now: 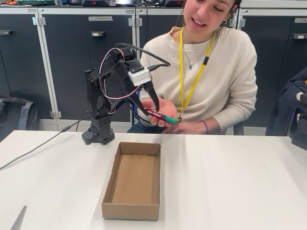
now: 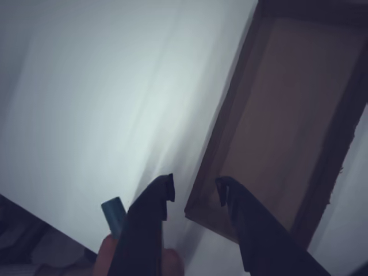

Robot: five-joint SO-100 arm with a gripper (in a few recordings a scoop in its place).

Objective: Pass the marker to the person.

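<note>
The marker [image 1: 163,117], with a green end and a dark red label, lies across the palm of the person's hand [image 1: 169,106], just behind the table's far edge. The person [image 1: 230,72], in a cream sweater with a yellow lanyard, sits behind the table. My gripper [image 1: 150,109] hangs open right above the marker's left end, its fingers apart with nothing between them. In the wrist view the gripper [image 2: 198,192] is open. The marker's green end [image 2: 114,214] pokes out left of the left finger, and the person's fingertips [image 2: 106,259] show below it.
An open, empty cardboard box [image 1: 130,211] lies on the white table [image 1: 230,182], in front of the arm's base [image 1: 98,135]. The box [image 2: 276,115] shows under the gripper in the wrist view. A cable [image 1: 29,152] runs left across the table. Dark cabinets [image 1: 67,62] stand behind.
</note>
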